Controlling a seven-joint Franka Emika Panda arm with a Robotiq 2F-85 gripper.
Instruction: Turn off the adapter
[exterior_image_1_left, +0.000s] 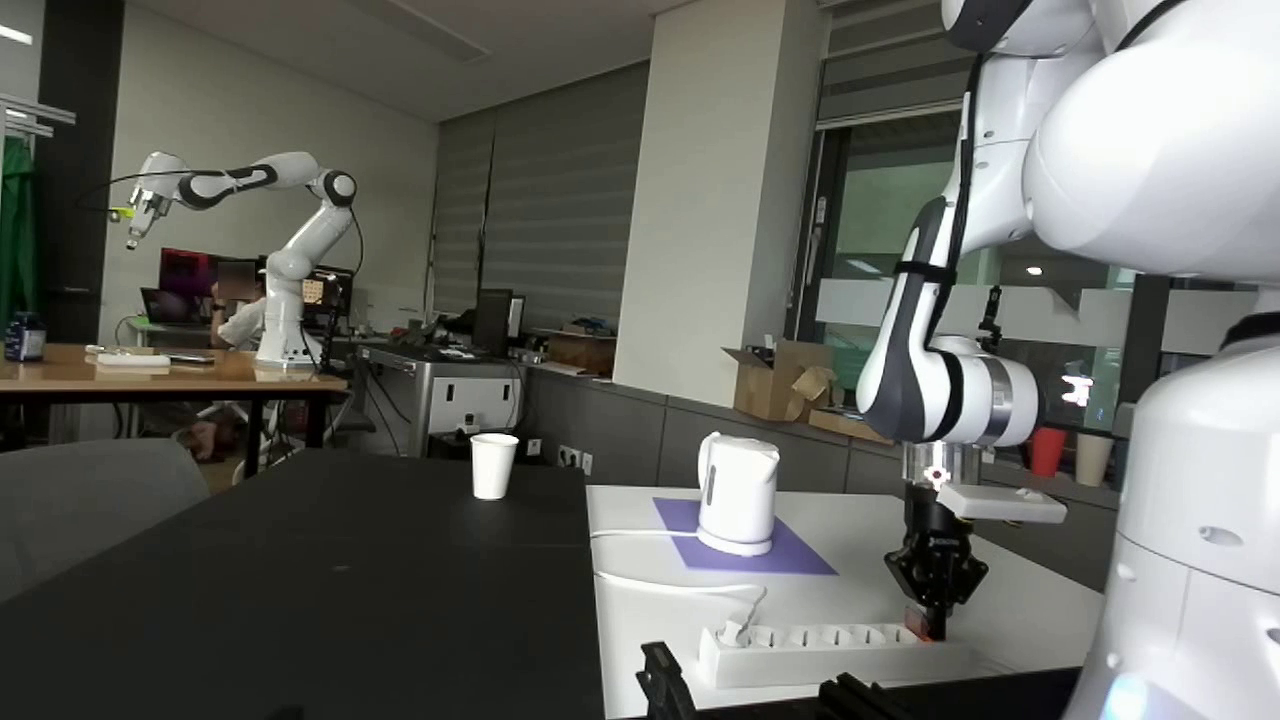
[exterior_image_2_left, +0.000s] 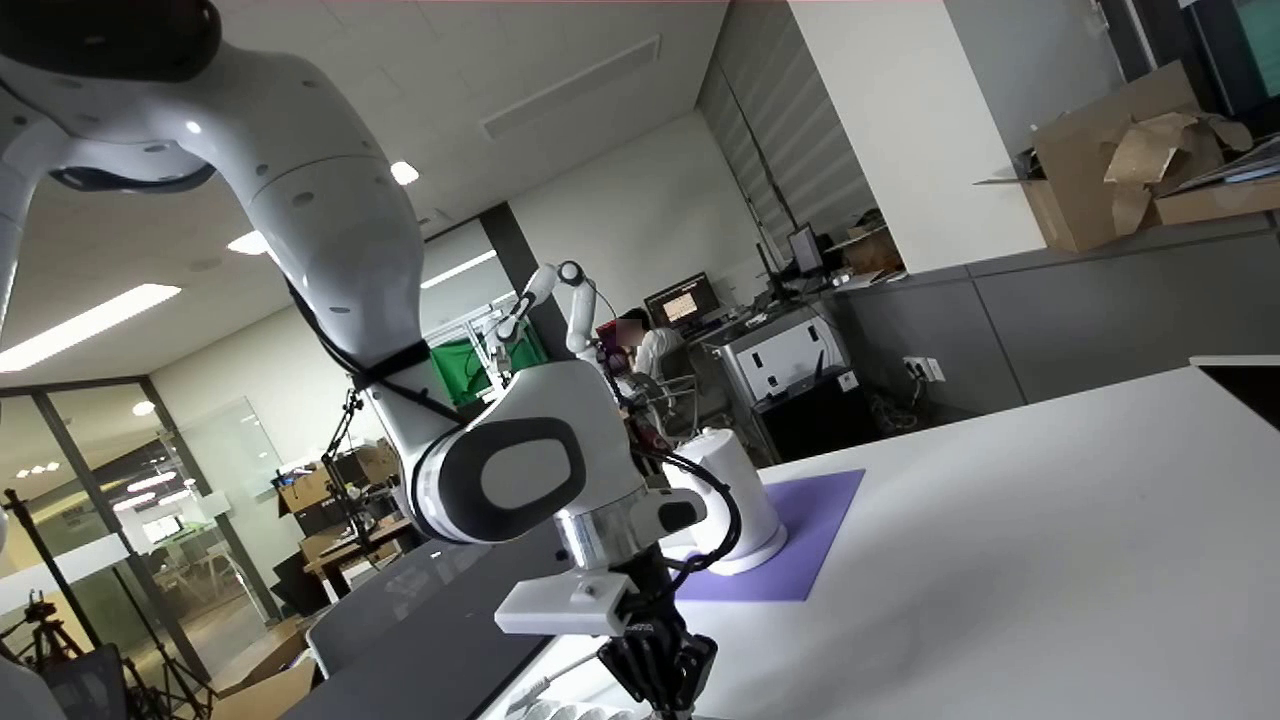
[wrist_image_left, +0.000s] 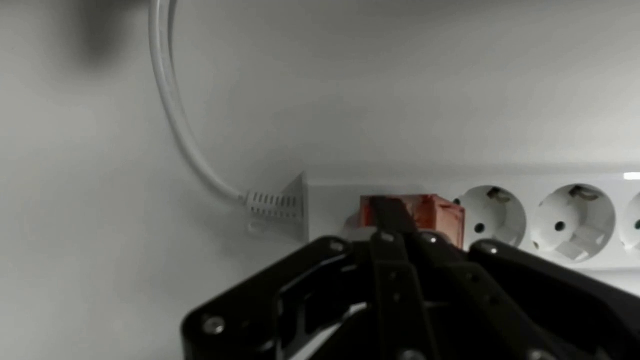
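Observation:
The adapter (exterior_image_1_left: 820, 663) is a long white power strip on the white table, with a row of round sockets. Its red-orange switch (exterior_image_1_left: 914, 622) sits at the end near the robot base. In the wrist view the switch (wrist_image_left: 425, 210) shows on the white strip (wrist_image_left: 331, 205), partly covered by my fingers. My gripper (exterior_image_1_left: 937, 632) points down with its fingertips at the switch, seemingly touching it. In the wrist view the fingers (wrist_image_left: 395, 215) are together with nothing between them. In an exterior view only a bit of the strip (exterior_image_2_left: 570, 711) shows below the gripper (exterior_image_2_left: 668, 690).
A white kettle (exterior_image_1_left: 738, 495) stands on a purple mat (exterior_image_1_left: 800, 550) behind the strip. A white plug (exterior_image_1_left: 735, 632) with a cable is in the strip's far socket. A cord (wrist_image_left: 172, 100) leaves the switch end. A paper cup (exterior_image_1_left: 492, 466) stands on the black table (exterior_image_1_left: 400, 580).

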